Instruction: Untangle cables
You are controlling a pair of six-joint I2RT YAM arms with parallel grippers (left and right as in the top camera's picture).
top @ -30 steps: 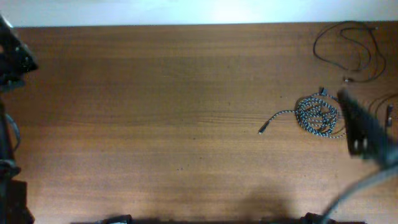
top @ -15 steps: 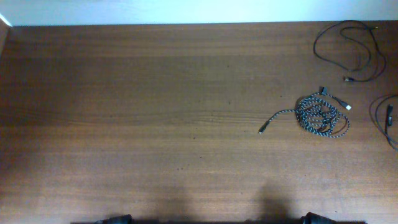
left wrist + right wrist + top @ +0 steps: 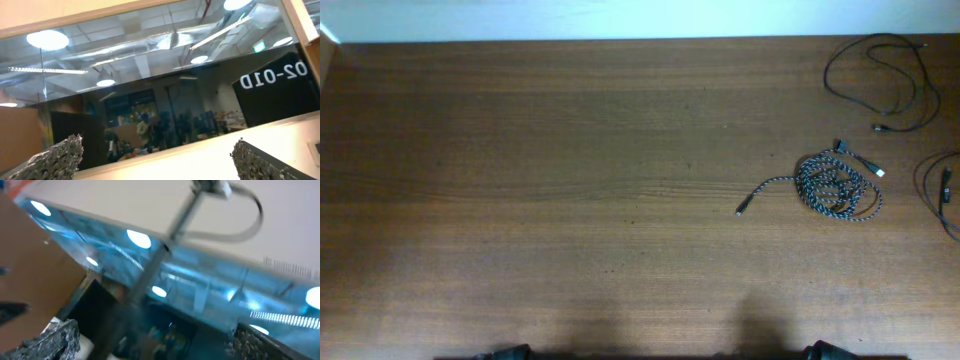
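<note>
Overhead view, table [image 3: 570, 200]: no arm in frame.

- Braided cable [image 3: 835, 188]: towards 3 o'clock from table centre, bunched in a loose coil. One speckled tail runs out towards 8 o'clock from the coil and ends in a small plug [image 3: 740, 209]. A short lead with a pale plug sits at the coil's 1 o'clock. Cannot tell whether it is this cable's other end.
- Black cable [image 3: 876, 80]: far corner, about 1 o'clock from the coil, in an open loop, well apart from the coil.
- Second black cable [image 3: 942, 190]: at the table edge, 3 o'clock from the coil, cut off by the frame. It is near the coil but not touching it.

Left gripper [image 3: 157, 152]: jaws spread wide, one padded finger [image 3: 55, 160] at each lower corner of its view, nothing between them. The camera looks up at window glass and ceiling lights.

Right gripper [image 3: 156, 336]: the same, with fingers [image 3: 47, 342] spread, empty and aimed upward.

Judgement: both wrists aim away from the table, so the arms are probably lifted clear of the work area, jaws spread because nothing is being carried. The three cables lie separately, which suits the task. Only the braided one is heaped on itself, and its free tail is the likeliest place to pinch.
</note>
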